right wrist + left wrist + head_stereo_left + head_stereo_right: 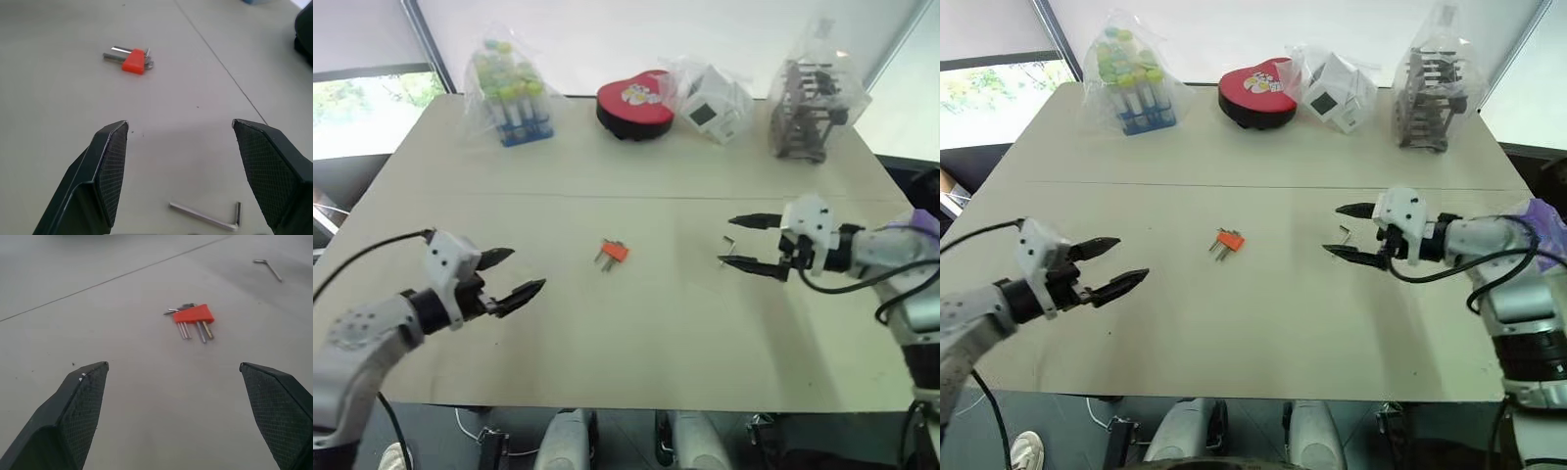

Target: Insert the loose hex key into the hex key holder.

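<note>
Along the top edge of the table, four containers in a row: at upper left a clear bag of tubes with yellow-green caps in a blue rack; next a red heart-shaped tin, lid on; then a bagged white box; at upper right a bagged dark rack-like assembly.

Centre of frame: hex key holder, a small orange block with a few thin grey keys sticking out of one side, flat on the table. Right of it, well apart: loose hex key, a thin grey L-shaped rod, lying flat.

Right gripper part open, empty, either side of the loose key, not touching. Left gripper at lower left, fingers fully parted, empty.
</note>
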